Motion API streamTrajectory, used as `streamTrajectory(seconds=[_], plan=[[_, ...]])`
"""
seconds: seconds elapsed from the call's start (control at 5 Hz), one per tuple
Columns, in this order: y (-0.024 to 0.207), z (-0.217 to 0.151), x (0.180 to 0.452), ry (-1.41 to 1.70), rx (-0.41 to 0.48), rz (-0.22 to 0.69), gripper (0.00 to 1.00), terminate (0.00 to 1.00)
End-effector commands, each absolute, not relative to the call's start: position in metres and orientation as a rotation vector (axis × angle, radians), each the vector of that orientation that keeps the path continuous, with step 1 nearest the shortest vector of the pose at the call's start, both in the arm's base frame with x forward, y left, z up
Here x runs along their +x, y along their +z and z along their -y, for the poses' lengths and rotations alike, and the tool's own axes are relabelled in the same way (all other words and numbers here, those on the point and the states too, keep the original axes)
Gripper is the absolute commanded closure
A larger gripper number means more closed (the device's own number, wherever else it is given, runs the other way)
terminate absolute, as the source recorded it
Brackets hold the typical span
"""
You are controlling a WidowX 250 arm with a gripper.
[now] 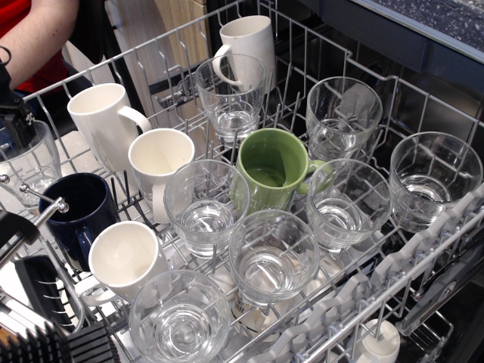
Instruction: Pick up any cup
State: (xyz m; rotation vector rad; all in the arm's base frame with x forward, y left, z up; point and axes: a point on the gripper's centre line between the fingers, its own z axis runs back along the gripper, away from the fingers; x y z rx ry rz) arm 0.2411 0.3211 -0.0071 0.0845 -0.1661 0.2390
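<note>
Several clear glass cups stand upright in a wire dishwasher rack (423, 249). One cup (29, 162) is at the far left edge, others are in the middle (206, 206), front (180, 318) and right (432, 180). My gripper (13, 115) is a dark shape at the left edge. It hangs right over the rim of the far-left cup, with one dark finger (18, 127) reaching down at the rim. Most of the gripper is cut off by the frame, so how its jaws stand is hidden.
White mugs (106, 125) (159, 162) (125, 261) (249, 45), a green mug (274, 168) and a dark navy mug (79, 212) stand among the cups. A black cutlery basket (45, 295) is at the front left. A person's arm (38, 34) is at the top left.
</note>
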Motion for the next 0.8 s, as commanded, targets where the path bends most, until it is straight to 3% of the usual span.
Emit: streamTrajectory(seconds=[0.0, 0.4, 0.6], plan=[[-0.023, -0.331, 0.244, 0.223, 0.143, 0.241, 0.00, 0.00], [-0.042, -0.332, 0.259, 0.232, 0.150, 0.274, 0.00, 0.00], [-0.047, -0.331, 0.262, 0.235, 0.139, 0.256, 1.00, 0.00]])
